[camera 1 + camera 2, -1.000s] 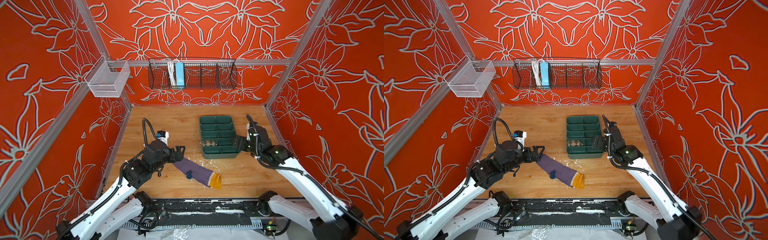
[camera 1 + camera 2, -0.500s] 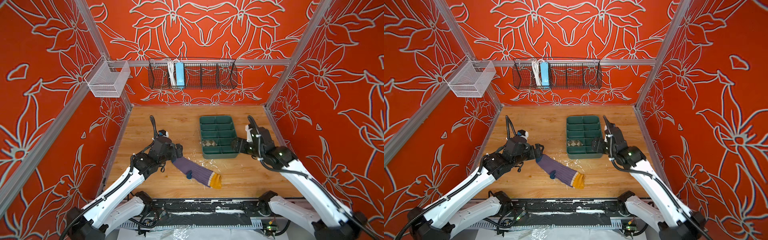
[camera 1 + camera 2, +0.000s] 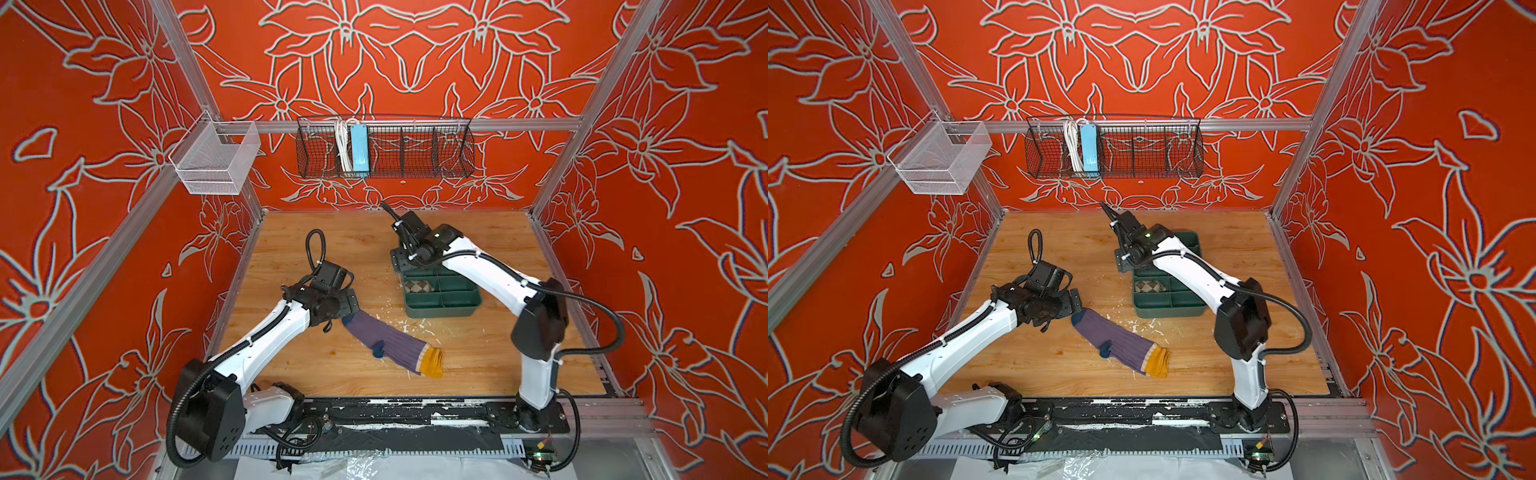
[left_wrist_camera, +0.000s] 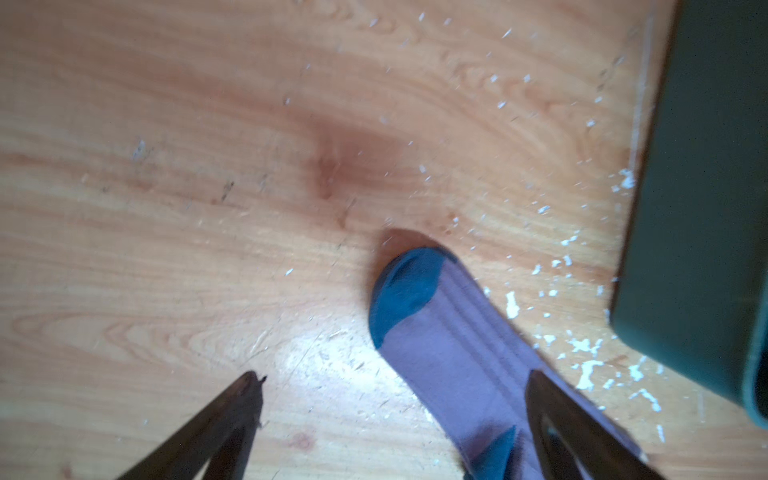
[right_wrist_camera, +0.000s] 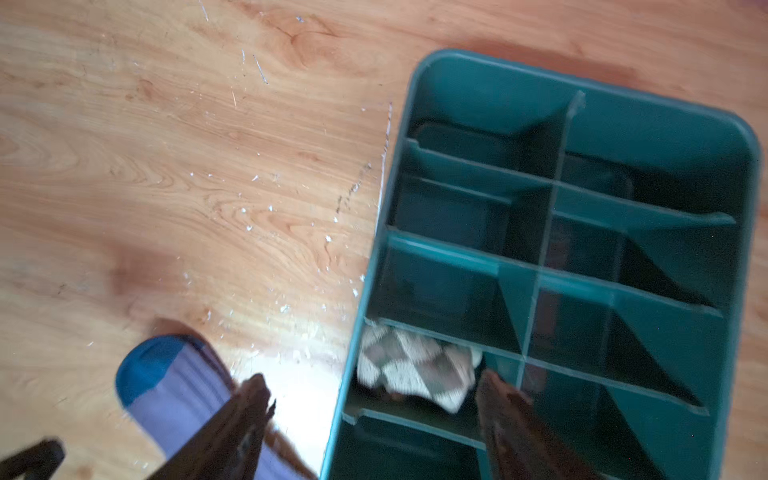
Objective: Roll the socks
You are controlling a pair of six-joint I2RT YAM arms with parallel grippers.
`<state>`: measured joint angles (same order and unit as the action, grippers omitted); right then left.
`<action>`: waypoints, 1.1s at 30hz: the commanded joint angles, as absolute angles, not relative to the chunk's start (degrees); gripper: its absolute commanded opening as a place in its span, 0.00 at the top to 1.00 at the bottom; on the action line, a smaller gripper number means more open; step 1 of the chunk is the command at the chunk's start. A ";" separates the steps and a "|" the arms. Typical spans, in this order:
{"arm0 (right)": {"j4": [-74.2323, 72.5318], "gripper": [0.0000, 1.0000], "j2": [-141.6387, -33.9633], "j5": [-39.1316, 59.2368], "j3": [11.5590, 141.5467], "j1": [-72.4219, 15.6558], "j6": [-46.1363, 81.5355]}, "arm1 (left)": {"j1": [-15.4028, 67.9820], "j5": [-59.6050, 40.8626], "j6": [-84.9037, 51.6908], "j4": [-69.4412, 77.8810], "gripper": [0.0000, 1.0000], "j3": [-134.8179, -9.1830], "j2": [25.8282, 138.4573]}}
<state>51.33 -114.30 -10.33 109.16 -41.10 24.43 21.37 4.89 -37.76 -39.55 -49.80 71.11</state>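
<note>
The purple ribbed sock (image 3: pixel 388 344) (image 3: pixel 1119 338) lies flat on the wooden table, navy toe toward my left arm and yellow cuff (image 3: pixel 432 362) toward the front. My left gripper (image 3: pixel 349 311) (image 3: pixel 1076 308) (image 4: pixel 392 380) hovers open at the toe end, one finger over the sock (image 4: pixel 457 353) and one over bare wood. The beige argyle sock (image 3: pixel 419 286) (image 3: pixel 1149 286) (image 5: pixel 415 368) sits bunched in a compartment of the green tray (image 3: pixel 444 306) (image 3: pixel 1173 311) (image 5: pixel 374 266). Above the tray's left edge, my right gripper (image 3: pixel 398 261) (image 3: pixel 1123 262) (image 5: pixel 372 379) is open and holds nothing.
White flecks litter the wood between sock and tray. A black wire basket (image 3: pixel 384 147) holding a blue box and white cable hangs on the back wall, a white mesh basket (image 3: pixel 214 160) on the left rail. Orange walls close three sides.
My right arm has swung left across the tray to its far left edge, and its jaws have narrowed a little. The left gripper stays at the sock's toe. Neither sock has moved.
</note>
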 commanded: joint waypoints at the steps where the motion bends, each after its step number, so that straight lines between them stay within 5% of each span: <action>1: 57.34 0.25 -120.81 -13.19 115.58 -41.22 24.14 | 21.17 4.32 -39.77 -42.67 0.03 -49.32 70.62; 17: 59.28 0.74 -131.45 -20.59 122.16 -41.73 33.07 | 21.10 5.12 -39.22 -37.44 0.03 -41.22 57.04; 33: 52.39 0.89 -119.17 -24.00 98.98 -37.88 35.46 | 21.04 2.58 -39.33 -38.23 0.03 -41.42 58.27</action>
<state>51.94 -124.27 -20.71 103.96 -40.14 33.58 21.37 3.33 -38.59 -38.00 -41.39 58.04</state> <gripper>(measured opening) 0.115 0.974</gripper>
